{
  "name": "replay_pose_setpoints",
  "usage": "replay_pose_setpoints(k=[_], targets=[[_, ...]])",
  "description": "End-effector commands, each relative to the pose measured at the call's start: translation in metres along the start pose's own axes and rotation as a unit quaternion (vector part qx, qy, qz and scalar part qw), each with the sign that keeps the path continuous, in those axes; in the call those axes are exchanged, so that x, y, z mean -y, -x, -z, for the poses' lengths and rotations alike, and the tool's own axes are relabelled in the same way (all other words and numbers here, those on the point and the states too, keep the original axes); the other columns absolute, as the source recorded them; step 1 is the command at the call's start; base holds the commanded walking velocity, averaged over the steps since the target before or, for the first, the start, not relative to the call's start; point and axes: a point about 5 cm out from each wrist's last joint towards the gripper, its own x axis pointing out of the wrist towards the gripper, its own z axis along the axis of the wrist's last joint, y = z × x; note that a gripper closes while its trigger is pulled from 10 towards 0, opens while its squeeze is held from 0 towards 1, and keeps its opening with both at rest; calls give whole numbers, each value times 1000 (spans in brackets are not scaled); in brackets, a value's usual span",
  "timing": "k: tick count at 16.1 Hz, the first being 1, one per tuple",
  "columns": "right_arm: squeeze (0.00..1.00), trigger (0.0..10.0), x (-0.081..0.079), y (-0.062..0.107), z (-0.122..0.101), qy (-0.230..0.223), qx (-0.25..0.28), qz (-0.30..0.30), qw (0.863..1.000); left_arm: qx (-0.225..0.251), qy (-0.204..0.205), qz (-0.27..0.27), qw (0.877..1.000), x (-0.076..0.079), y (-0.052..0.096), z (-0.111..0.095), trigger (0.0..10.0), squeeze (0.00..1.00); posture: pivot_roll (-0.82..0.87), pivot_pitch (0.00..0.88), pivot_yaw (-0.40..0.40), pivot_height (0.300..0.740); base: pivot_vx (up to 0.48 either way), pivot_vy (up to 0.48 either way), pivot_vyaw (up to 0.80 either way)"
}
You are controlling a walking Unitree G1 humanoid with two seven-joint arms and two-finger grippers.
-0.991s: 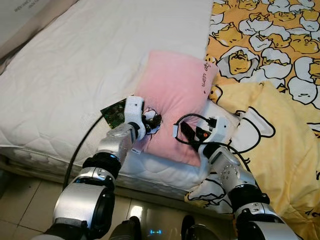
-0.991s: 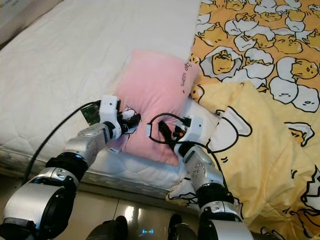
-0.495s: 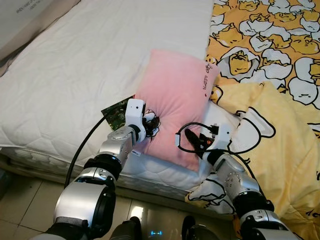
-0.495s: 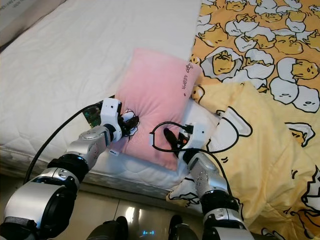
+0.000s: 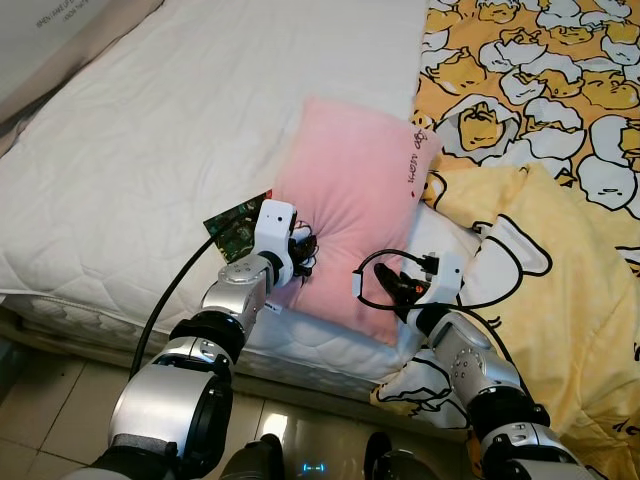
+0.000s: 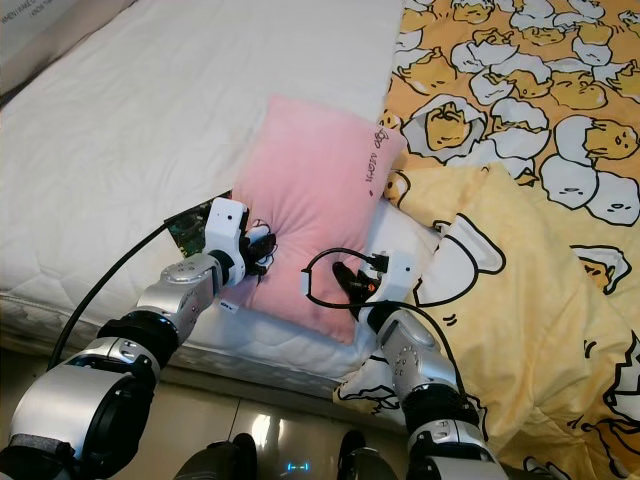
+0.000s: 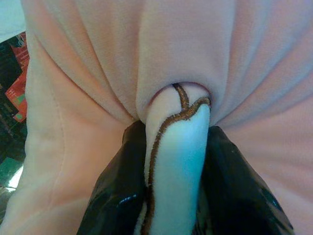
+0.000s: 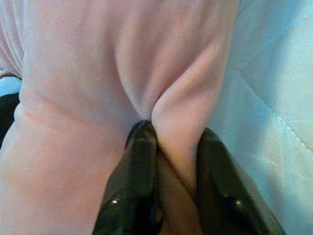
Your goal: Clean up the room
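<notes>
A pink pillow (image 5: 355, 190) lies on the white mattress (image 5: 150, 150), its near end at the bed's front edge. My left gripper (image 5: 302, 250) is shut on the pillow's near left edge; the left wrist view shows its fingers (image 7: 120, 191) pinching a white patch with brown stitching (image 7: 178, 147) on the pink fabric. My right gripper (image 5: 385, 287) is shut on the near right edge, with a fold of the pillow (image 8: 183, 122) squeezed between its fingers (image 8: 134, 186).
A yellow duvet with a cartoon print (image 5: 560, 180) covers the right side of the bed and hangs over the front edge. Tiled floor (image 5: 50, 410) lies below the bed. A black cable (image 5: 165, 300) runs from my left wrist.
Both grippers have barely moved, with the pillow's near end in them; the right one has moved most.
</notes>
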Motion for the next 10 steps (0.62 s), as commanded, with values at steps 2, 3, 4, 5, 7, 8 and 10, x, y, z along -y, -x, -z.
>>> replay_pose_setpoints(k=[2, 3, 4, 5, 7, 8, 10], targets=[[0, 0, -1, -3, 7, -32, -11, -1, 999, -60, 15, 1, 998, 3, 4, 33, 0, 0, 110, 205, 25, 740, 0, 0, 0], [0, 0, -3, -4, 6, -35, -10, -2, 999, -59, 12, 3, 998, 4, 4, 33, 0, 0, 110, 205, 25, 740, 0, 0, 0], [0, 0, -5, -7, 6, -32, -11, -3, 999, -57, -1, 7, 998, 5, 3, 32, 0, 0, 119, 185, 27, 740, 0, 0, 0], [0, 0, -9, -10, 6, -31, -10, -6, 999, -48, -18, 6, 999, 5, 3, 32, 0, 0, 122, 148, 31, 740, 0, 0, 0], [0, 0, -7, -10, 5, -20, -8, 2, 1000, -25, 0, 0, 1000, 6, 3, 28, 0, 0, 122, 97, 34, 740, 0, 0, 0], [0, 0, -6, -11, 3, -12, -7, 10, 1000, -18, 12, -7, 1000, 5, 2, 26, 0, 0, 127, 70, 34, 740, 0, 0, 0], [0, 0, -3, -11, -2, -6, 12, 20, 1000, 9, 16, 3, 1000, 8, 1, 16, 0, 0, 139, 10, 34, 740, 0, 0, 0]])
